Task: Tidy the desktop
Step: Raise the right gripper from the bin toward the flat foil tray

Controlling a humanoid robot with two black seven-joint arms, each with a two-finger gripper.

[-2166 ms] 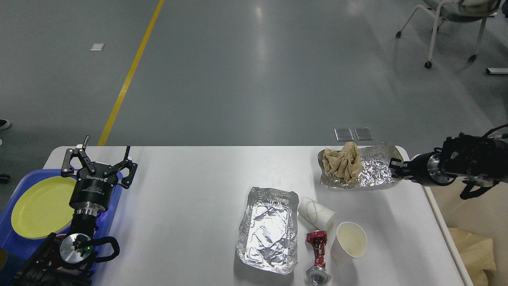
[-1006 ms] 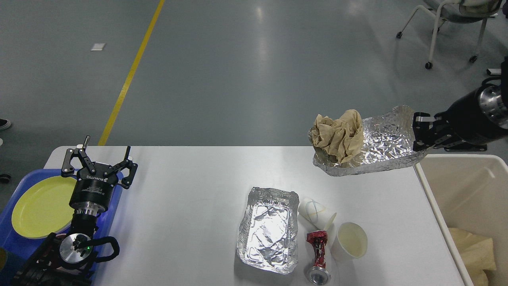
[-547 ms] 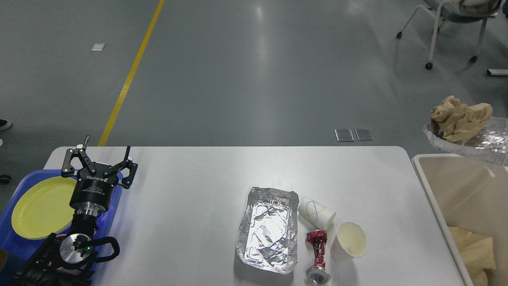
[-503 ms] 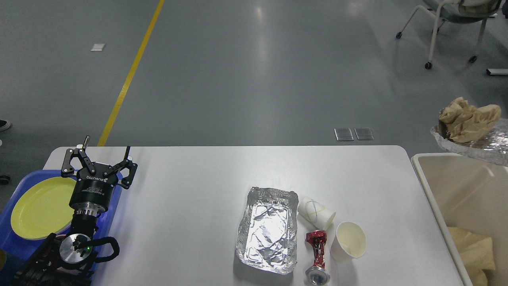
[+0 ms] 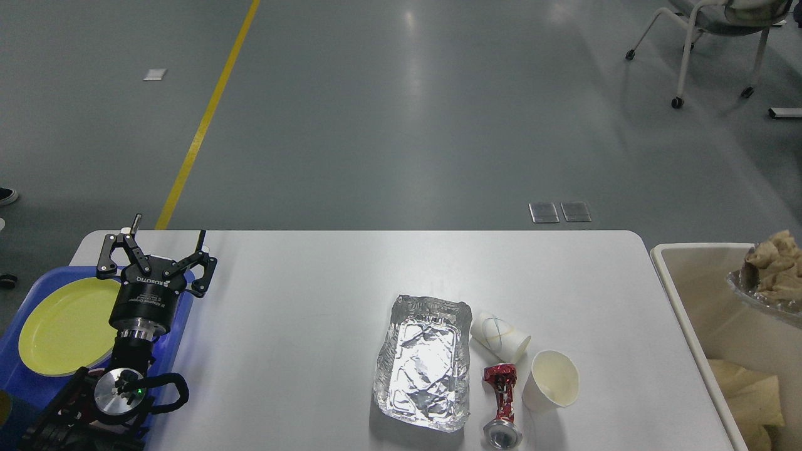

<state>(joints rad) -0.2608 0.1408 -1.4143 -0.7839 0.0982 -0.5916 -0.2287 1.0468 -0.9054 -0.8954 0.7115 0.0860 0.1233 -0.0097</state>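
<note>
A: Where does the left gripper point(image 5: 158, 250) stand?

B: At the left end of the desktop point(image 5: 301, 326), over the edge where the blue tray point(image 5: 15, 388) meets the white top; its two fingers are spread wide with nothing between them; a yellow plate point(image 5: 66, 326) lies in the tray just beside it.

A: And the right one?

B: Out of the frame; only what hangs at the right border shows, a foil tray point(image 5: 761, 294) with crumpled brown paper point(image 5: 774, 266) in it, sitting over the open cream bin point(image 5: 689, 294); more crumpled paper point(image 5: 749, 394) lies lower down inside that bin.

A: What is on the table top?

B: The desktop fills the lower middle of the view; right of its centre lies an empty foil tray point(image 5: 425, 363); just beside that, a paper cup on its side point(image 5: 499, 337); in front of it a crushed red can point(image 5: 502, 404), lying lengthwise; touching or nearly touching the can, an upright paper cup point(image 5: 551, 381); I cannot tell which.

A: Beyond the table?

B: Grey floor with a yellow line point(image 5: 207, 113); a wheeled chair point(image 5: 708, 37) at the top right.
</note>
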